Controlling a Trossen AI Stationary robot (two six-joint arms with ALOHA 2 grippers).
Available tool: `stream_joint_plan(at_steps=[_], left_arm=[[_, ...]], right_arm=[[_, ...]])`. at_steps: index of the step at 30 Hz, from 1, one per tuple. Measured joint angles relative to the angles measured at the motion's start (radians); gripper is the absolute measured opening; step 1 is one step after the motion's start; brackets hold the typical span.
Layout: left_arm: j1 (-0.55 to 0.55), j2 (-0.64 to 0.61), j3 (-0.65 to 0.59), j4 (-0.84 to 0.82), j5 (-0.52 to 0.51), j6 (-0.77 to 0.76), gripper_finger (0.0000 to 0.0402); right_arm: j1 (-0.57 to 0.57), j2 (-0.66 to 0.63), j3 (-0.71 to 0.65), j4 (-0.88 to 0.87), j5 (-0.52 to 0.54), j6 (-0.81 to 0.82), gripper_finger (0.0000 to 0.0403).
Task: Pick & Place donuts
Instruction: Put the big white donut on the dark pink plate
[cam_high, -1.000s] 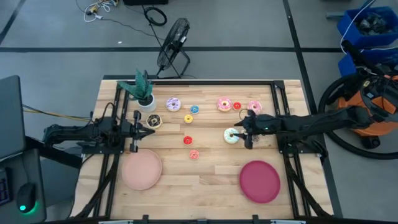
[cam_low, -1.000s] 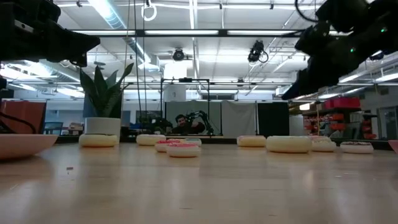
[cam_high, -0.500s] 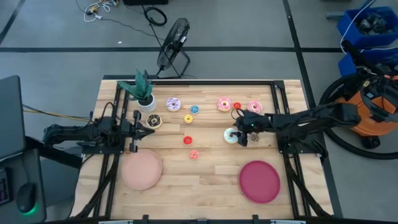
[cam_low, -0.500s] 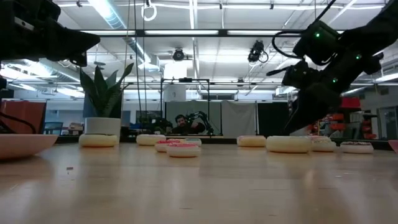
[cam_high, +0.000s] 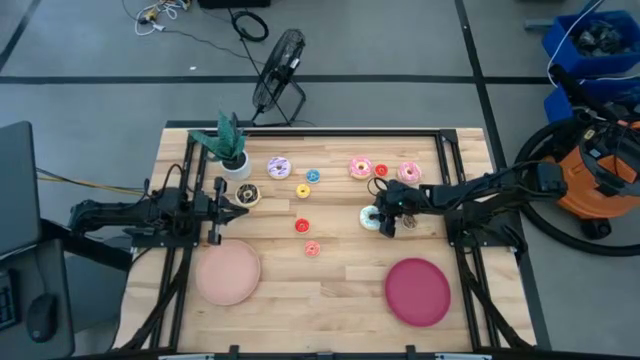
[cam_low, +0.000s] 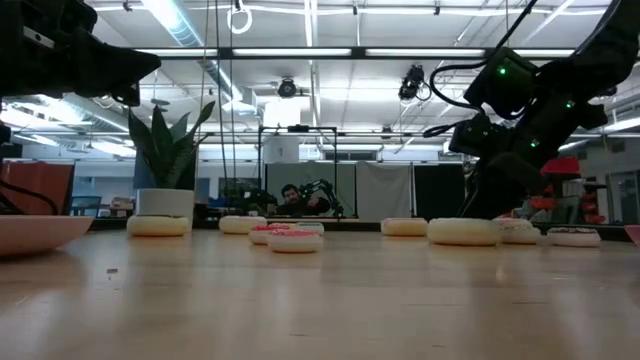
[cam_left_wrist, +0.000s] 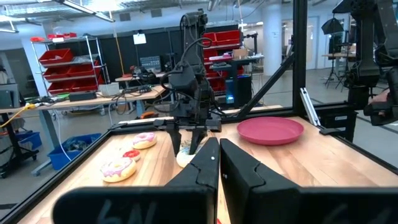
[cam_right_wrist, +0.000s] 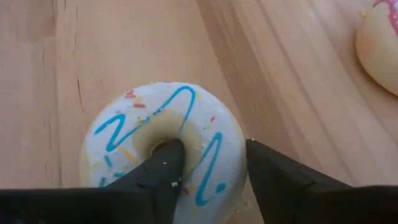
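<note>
Donuts were the business here, and the one in hand was the white donut (cam_right_wrist: 165, 146) with blue squiggles and sprinkles, lying flat on the wooden surface (cam_high: 340, 280) right of centre. The right gripper (cam_right_wrist: 205, 171) had come down over it with one finger set in the hole and the other outside the rim, so the jaws straddled one side of the ring; they looked to be touching or very nearly touching the icing, but a firm clench could not be confirmed. That hold on the ring wall seemed the sensible place to take it, since the flat top gave nothing to pinch. Judged by its look, the ring was a light, stiff toy with a smooth glazed face that might slip or tip if pinched off-centre, though hardly fragile. In the high view the same donut (cam_high: 371, 217) sat under the right arm's tip, with the pink donuts (cam_high: 360, 167) and a small red one (cam_high: 381, 171) farther back, and tiny red and pink rings left of it toward the middle. The crimson plate (cam_high: 417, 291) lay nearer on the right, the pink plate (cam_high: 228, 273) nearer on the left. The left gripper (cam_high: 237, 211) waited at the left side with its jaws clenched on nothing, just beside the chocolate donut (cam_high: 247, 194) and the potted plant (cam_high: 231, 148).
</note>
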Motion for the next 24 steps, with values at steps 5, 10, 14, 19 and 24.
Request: stream_joint_plan(at_steps=[5, 10, 14, 19, 24], left_arm=[[0.000, 0.000, 0.000, 0.001, 0.000, 0.000, 0.0018], [0.000, 0.000, 0.000, 0.002, 0.000, 0.000, 0.0018], [0.000, 0.000, 0.000, 0.002, 0.000, 0.000, 0.0018], [0.000, 0.000, 0.000, 0.001, 0.000, 0.000, 0.0018], [0.000, 0.000, 0.000, 0.001, 0.000, 0.000, 0.0018]], right_arm=[[0.003, 0.000, 0.000, 0.004, 0.022, -0.018, 0.0113], [0.029, -0.019, 0.035, -0.042, 0.081, -0.011, 0.0045], [0.083, -0.049, 0.110, -0.139, 0.098, 0.039, 0.0021], [0.193, -0.087, 0.199, -0.257, 0.114, 0.142, 0.0023], [0.341, -0.126, 0.247, -0.361, 0.189, 0.272, 0.0021]])
